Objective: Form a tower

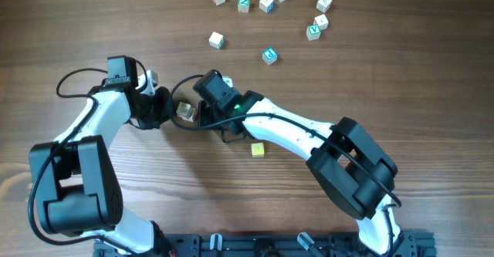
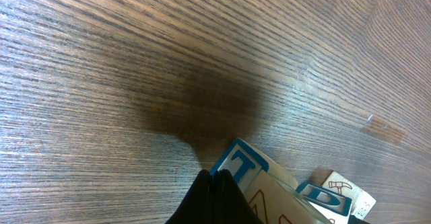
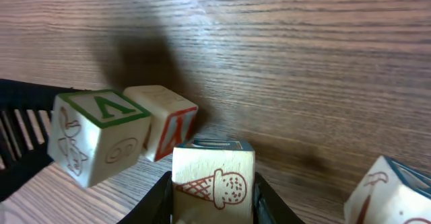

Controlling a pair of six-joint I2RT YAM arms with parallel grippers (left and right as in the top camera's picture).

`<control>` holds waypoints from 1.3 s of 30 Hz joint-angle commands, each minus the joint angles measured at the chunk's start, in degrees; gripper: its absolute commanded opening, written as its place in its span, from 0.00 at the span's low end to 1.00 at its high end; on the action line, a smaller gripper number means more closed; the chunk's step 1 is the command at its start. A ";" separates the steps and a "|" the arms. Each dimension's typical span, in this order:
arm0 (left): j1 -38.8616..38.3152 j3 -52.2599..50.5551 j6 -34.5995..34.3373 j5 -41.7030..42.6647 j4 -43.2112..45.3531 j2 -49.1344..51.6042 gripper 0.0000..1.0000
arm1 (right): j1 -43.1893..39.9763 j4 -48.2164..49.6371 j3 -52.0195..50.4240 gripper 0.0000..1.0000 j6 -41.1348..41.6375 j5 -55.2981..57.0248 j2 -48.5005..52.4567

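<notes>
My right gripper [image 3: 214,207] is shut on a wooden cube with a red ice-cream cone picture [image 3: 214,177], just above the table. Beyond it a green V cube [image 3: 94,136] sits on top of a red-marked cube [image 3: 168,120]. My left gripper [image 2: 219,190] is shut with nothing in it, its fingers touching a blue T cube [image 2: 239,163]; a blue D cube [image 2: 330,196] lies beside that. From overhead the two grippers, left [image 1: 164,107] and right [image 1: 196,116], flank this cluster of cubes [image 1: 185,110]. The tower shows as a standing stack of two cubes.
A yellow cube [image 1: 258,150] lies alone under the right forearm. Several loose letter cubes are scattered at the far side, such as a blue one [image 1: 269,55] and a white one [image 1: 216,39]. Another cube [image 3: 394,194] sits right of the held one.
</notes>
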 commanded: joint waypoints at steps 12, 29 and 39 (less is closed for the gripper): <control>-0.15 -0.31 0.98 0.72 1.38 0.57 0.04 | -0.24 0.50 -0.42 0.05 1.79 -2.34 2.29; -0.15 -0.31 0.96 0.72 1.53 0.57 0.04 | -0.26 2.25 -0.42 0.04 1.49 -7.34 3.43; -0.42 -0.31 0.92 0.74 2.58 0.57 0.04 | -0.24 3.50 -0.42 0.04 0.39 -8.00 3.43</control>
